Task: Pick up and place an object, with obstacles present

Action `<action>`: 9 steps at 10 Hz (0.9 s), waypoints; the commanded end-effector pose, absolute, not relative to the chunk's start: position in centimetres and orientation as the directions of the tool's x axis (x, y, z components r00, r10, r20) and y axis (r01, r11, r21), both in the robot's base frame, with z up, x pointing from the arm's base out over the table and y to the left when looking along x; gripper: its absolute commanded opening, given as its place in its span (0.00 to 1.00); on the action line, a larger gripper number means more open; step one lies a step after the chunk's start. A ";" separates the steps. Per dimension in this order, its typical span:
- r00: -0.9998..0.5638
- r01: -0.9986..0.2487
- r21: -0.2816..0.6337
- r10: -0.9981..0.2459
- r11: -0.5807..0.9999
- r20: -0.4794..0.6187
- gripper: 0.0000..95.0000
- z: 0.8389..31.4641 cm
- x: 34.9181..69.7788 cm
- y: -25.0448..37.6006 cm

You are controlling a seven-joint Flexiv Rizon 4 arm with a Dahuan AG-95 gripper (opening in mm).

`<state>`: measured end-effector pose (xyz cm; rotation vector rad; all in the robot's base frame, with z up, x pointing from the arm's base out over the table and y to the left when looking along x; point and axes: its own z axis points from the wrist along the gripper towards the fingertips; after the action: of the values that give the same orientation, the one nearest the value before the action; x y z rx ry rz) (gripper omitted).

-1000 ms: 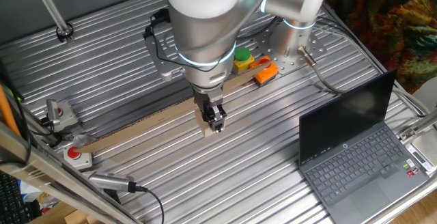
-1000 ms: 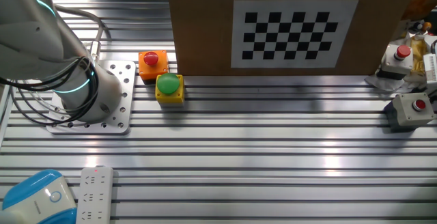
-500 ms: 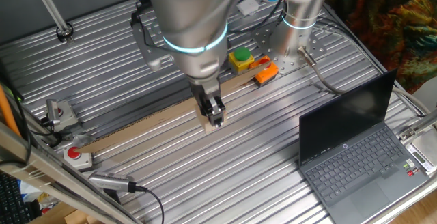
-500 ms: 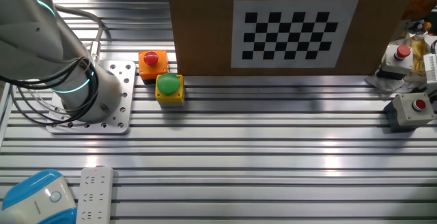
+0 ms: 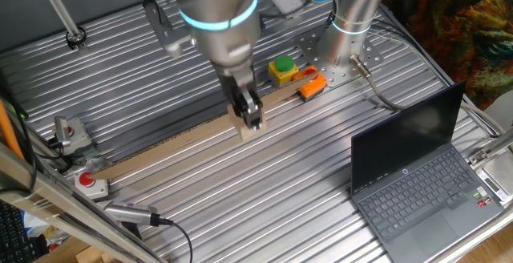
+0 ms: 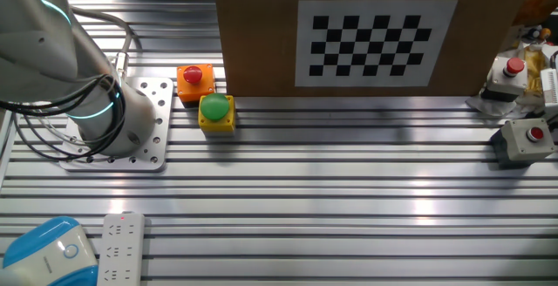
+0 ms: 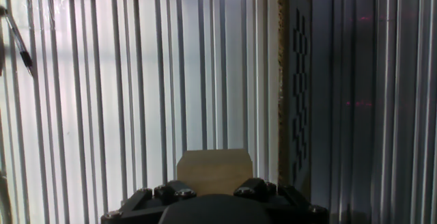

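The small tan-brown block [image 5: 250, 132] hangs between the fingers of my gripper [image 5: 252, 123], which is shut on it, above the ribbed metal table. In the hand view the block [image 7: 214, 170] sits just ahead of my gripper [image 7: 214, 186], whose fingertips are hidden. The obstacle is a long tan-brown cardboard strip [image 5: 172, 143] running diagonally just behind the block. In the hand view it [image 7: 281, 80] lies close on the right. In the other fixed view it shows as an upright cardboard board [image 6: 261, 42] with a checkerboard; gripper and block are out of view there.
A yellow box with green button [image 5: 282, 69] and an orange piece [image 5: 313, 86] sit behind the strip by the arm base [image 5: 349, 38]. An open laptop [image 5: 417, 175] stands at the right. Red-button boxes [image 5: 70, 131] [image 5: 90, 183] sit at the left.
My gripper has moved up with the block held in it. The other fixed view has not changed.
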<state>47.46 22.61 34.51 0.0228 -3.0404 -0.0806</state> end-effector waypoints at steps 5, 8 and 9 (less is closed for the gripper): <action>-0.986 -0.102 0.071 -0.110 0.992 0.122 0.00 36.0 46.3 17.3; -0.981 -0.144 0.077 -0.153 0.987 0.120 0.00 35.9 45.3 14.8; -0.979 -0.157 0.080 -0.166 0.984 0.117 0.00 35.7 45.0 14.0</action>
<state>45.04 13.87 35.67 0.2475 -3.0049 -0.1053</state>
